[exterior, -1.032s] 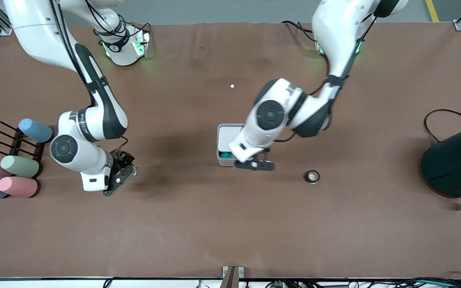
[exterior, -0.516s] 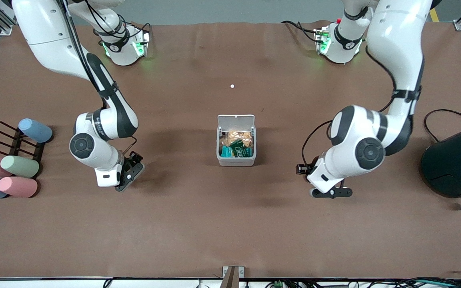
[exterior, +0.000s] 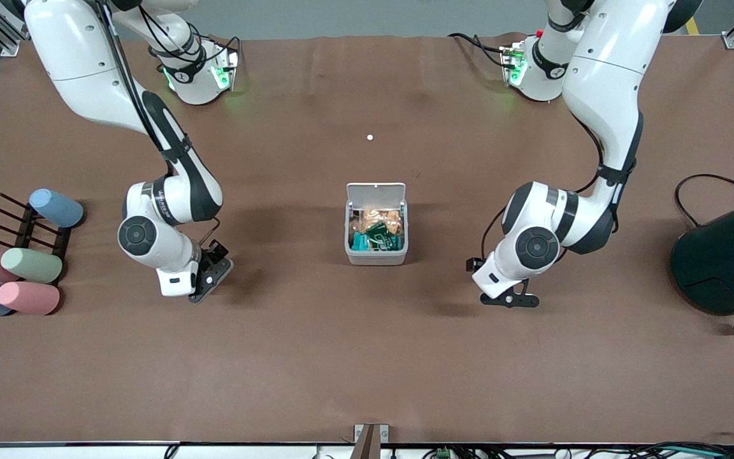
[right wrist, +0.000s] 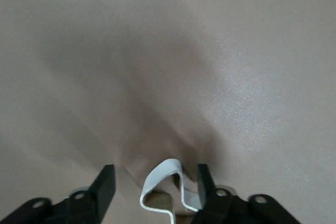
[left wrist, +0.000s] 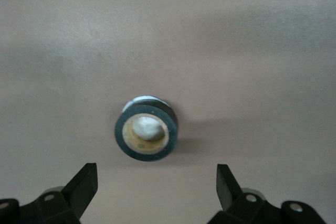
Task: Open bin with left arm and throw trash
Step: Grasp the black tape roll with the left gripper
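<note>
The small white bin (exterior: 376, 257) stands mid-table with its lid (exterior: 375, 191) tipped open. A dark printed wrapper (exterior: 381, 234) lies inside with other packets. My left gripper (exterior: 510, 301) hangs low over the table toward the left arm's end from the bin. It is open, and in the left wrist view (left wrist: 156, 184) the black ring with a pale centre (left wrist: 146, 131) lies flat just ahead of its fingertips. The ring is hidden in the front view. My right gripper (exterior: 211, 278) is open and low, with the whitish loop band (right wrist: 165, 184) between its fingers (right wrist: 105, 187).
A large dark teal cylinder (exterior: 727, 261) with a black cable (exterior: 705, 182) stands at the left arm's end. Pastel cups (exterior: 29, 264) lie on a dark rack (exterior: 26, 229) at the right arm's end. A tiny white speck (exterior: 369, 137) lies farther from the camera than the bin.
My left arm swung away from over the bin toward its own end and now hangs over the black ring, uncovering the open bin. My right gripper shifted slightly toward the bin.
</note>
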Robot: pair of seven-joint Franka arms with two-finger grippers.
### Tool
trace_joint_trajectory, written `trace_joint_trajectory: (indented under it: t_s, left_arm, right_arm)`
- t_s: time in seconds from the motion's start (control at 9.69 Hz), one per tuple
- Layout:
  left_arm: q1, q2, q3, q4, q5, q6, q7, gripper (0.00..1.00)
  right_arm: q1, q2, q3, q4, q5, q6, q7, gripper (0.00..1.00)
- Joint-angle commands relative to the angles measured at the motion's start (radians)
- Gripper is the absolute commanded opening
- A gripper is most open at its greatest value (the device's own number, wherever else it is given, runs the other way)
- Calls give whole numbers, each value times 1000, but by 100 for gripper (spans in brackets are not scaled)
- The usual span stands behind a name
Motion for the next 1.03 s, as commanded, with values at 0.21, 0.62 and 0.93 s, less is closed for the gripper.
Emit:
trace_joint_trajectory:
  t_s: [0.21, 0.62, 0.93]
  left_arm:
    - [21, -33, -2, -167, 48, 243, -69, 100]
    - [34, -43, -4, -161, 50, 249, -59, 85]
    - [57, -36, -5, -164, 48, 295, -54, 89]
  right_arm:
    - [-17, -5, 10, -15, -16, 11, -8, 25]
    - [-16, -7, 10, 2, -15, -3, 5, 3]
    - [-4, -51, 30, 56, 182, -96, 12, 3]
